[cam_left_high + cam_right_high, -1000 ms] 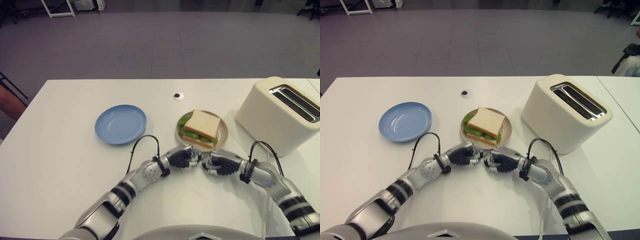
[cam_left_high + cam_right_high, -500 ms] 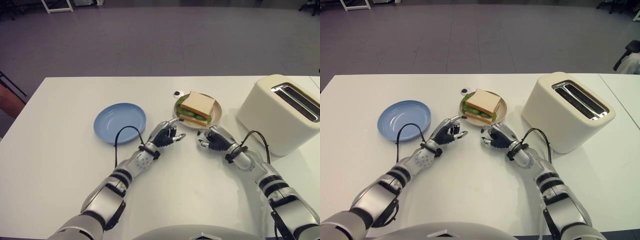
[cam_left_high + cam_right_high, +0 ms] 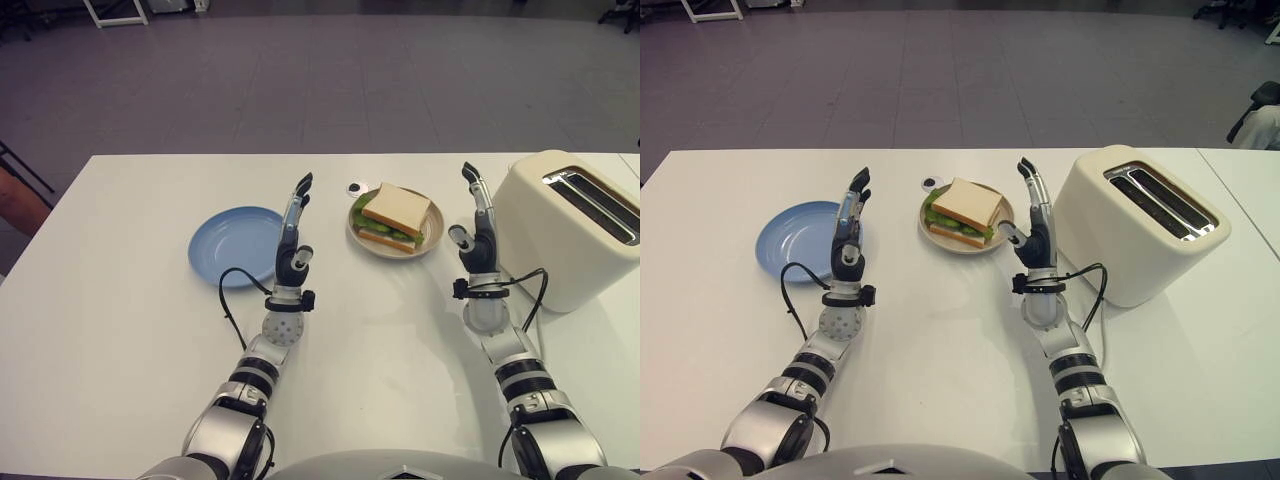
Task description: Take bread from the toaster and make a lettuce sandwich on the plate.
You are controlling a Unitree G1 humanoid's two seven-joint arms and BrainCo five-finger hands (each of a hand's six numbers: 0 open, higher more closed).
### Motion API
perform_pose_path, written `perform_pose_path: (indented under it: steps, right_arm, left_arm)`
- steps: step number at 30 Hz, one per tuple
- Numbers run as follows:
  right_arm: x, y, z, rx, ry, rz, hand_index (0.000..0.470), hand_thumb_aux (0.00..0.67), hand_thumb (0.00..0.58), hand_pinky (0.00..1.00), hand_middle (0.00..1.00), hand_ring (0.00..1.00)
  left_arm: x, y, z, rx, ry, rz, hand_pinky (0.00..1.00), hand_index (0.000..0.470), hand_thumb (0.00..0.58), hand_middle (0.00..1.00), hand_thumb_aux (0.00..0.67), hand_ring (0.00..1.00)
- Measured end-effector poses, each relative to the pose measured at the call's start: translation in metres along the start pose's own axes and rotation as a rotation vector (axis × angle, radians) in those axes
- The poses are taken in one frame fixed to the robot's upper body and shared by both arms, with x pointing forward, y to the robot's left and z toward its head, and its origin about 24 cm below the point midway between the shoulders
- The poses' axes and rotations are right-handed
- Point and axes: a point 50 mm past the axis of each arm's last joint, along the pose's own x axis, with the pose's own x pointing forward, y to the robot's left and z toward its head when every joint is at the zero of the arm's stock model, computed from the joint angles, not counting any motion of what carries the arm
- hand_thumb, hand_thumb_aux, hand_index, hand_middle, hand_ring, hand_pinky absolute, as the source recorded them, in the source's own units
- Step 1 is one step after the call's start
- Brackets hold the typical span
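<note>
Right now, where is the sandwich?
In both eye views, the sandwich sits on the tan plate near the centre, with the blue plate to its left and the toaster to its right.

Glossy toaster [image 3: 570, 225], matt white table [image 3: 130, 330]

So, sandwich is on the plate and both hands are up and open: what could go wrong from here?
The right hand stands close beside the toaster; a sideways swing might bump it. The left hand is raised next to the blue plate and could clip its rim when lowering. Either hand nudging the sandwich might shift its top slice.
</note>
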Motion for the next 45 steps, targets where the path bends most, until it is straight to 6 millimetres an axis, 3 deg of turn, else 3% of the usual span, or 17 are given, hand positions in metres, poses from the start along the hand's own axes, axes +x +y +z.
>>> perform_pose_path:
  steps: [14,17,21,24,29,35,37,45]
  right_arm:
    - [-0.024,0.028,0.012,0.151,0.007,-0.038,0.000,0.000,0.000,0.00,0.00,0.00]
    - [-0.030,0.029,0.011,0.190,0.036,-0.049,0.000,0.000,0.000,0.00,0.00,0.00]
    - [-0.034,0.025,0.009,0.212,0.052,-0.070,0.000,0.000,0.000,0.00,0.00,0.00]
    - [-0.036,0.024,0.008,0.213,0.055,-0.070,0.000,0.000,0.000,0.00,0.00,0.00]
    - [-0.024,0.021,0.007,0.208,0.036,-0.091,0.000,0.000,0.000,0.00,0.00,0.00]
    - [0.008,0.049,0.020,0.282,-0.011,-0.011,0.000,0.000,0.000,0.00,0.00,0.00]
    - [0.017,0.049,0.020,0.295,-0.015,-0.022,0.000,0.000,0.000,0.00,0.00,0.00]
    - [0.018,0.051,0.018,0.312,-0.004,-0.041,0.000,0.000,0.000,0.00,0.00,0.00]
  left_arm:
    - [-0.005,-0.010,0.006,-0.051,-0.050,0.049,0.00,0.000,0.000,0.00,0.000,0.00]
    - [-0.005,-0.013,0.002,-0.047,-0.012,0.022,0.06,0.000,0.000,0.06,0.000,0.06]
    - [-0.004,-0.031,-0.001,-0.083,0.037,-0.034,0.04,0.000,0.000,0.04,0.000,0.04]
    - [-0.004,-0.034,-0.001,-0.080,0.047,-0.026,0.00,0.000,0.000,0.00,0.000,0.00]
    - [-0.002,-0.030,-0.005,0.007,0.083,0.097,0.00,0.000,0.000,0.00,0.000,0.00]
    - [0.003,-0.012,-0.012,0.002,0.130,0.240,0.00,0.000,0.000,0.00,0.000,0.00]
    - [0.004,-0.013,-0.008,-0.050,0.093,0.199,0.00,0.000,0.000,0.00,0.000,0.00]
    - [0.010,-0.022,-0.005,-0.166,0.056,0.070,0.00,0.000,0.000,0.00,0.000,0.00]
